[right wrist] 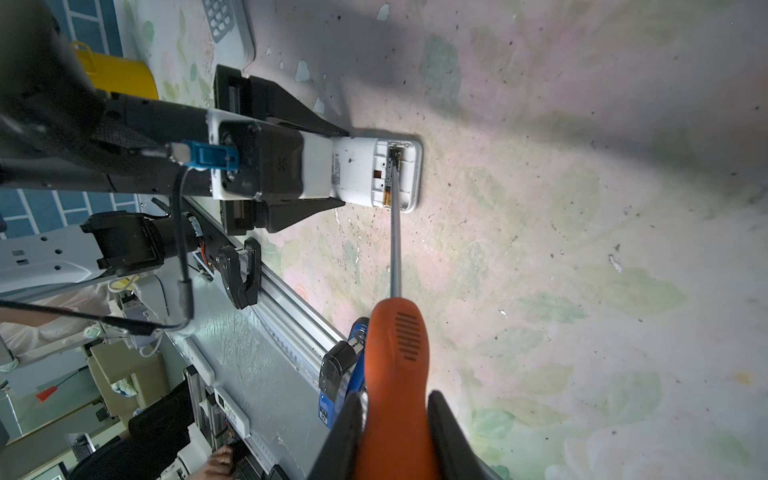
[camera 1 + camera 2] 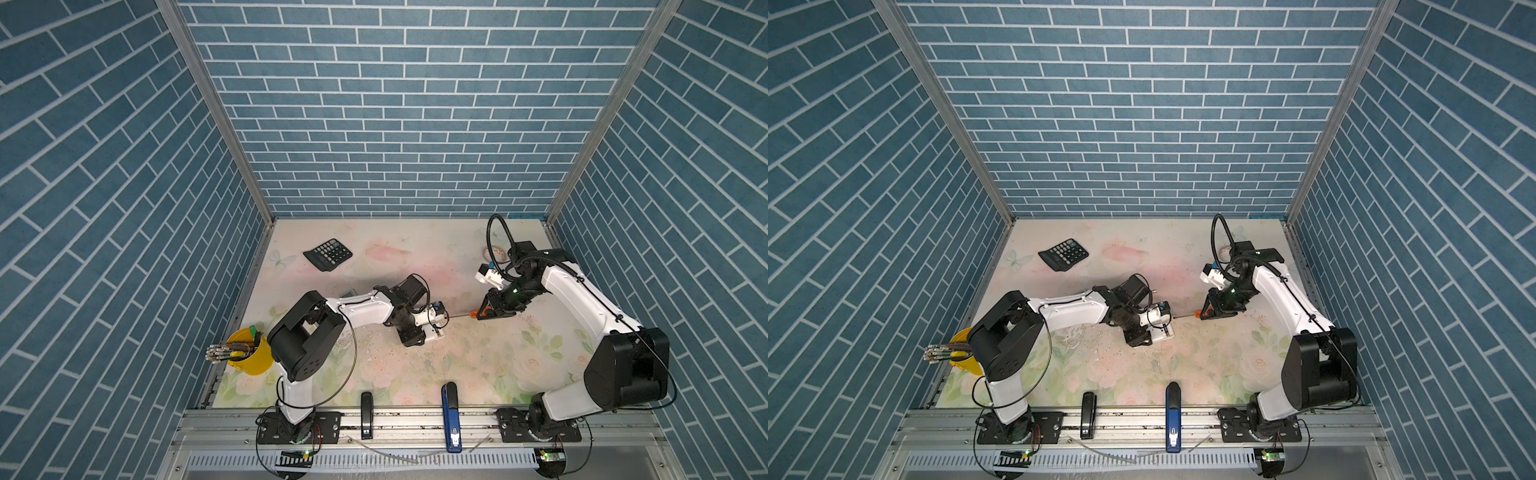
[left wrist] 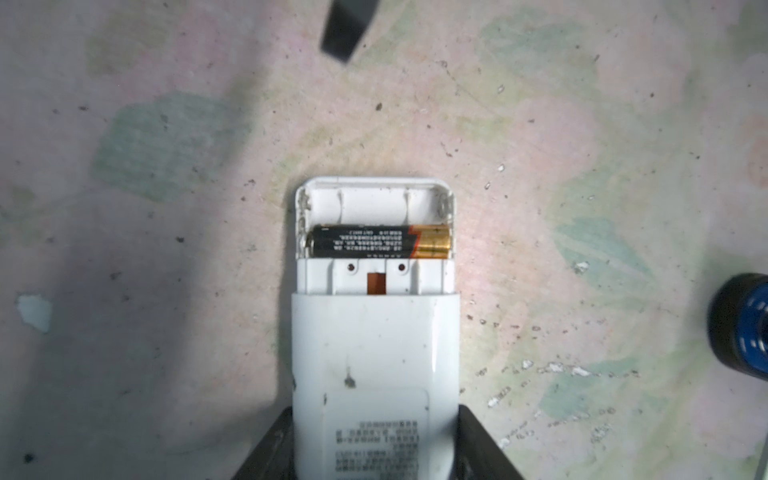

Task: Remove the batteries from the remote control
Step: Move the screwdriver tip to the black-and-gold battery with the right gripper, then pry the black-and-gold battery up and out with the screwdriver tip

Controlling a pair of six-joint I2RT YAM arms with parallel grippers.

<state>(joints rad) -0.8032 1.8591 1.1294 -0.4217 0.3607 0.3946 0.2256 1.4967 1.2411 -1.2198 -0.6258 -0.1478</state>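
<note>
Screwdriver (image 1: pixel 397 353) is pinched at its handle by right pincer (image 1: pixel 395 399); remote (image 3: pixel 374 332) is clamped in left pincer (image 3: pixel 376 411). Tip should be levered gently under battery (image 3: pixel 380 242).

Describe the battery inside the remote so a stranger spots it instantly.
On the floral table, find the white remote lying mid-table. Its open end holds one slim battery crosswise, beside an empty bay. It alone is black with a gold end against white plastic.

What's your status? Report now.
Left gripper shut on remote. Right gripper shut on screwdriver. One battery remains in open compartment. No obstruction seen.
</note>
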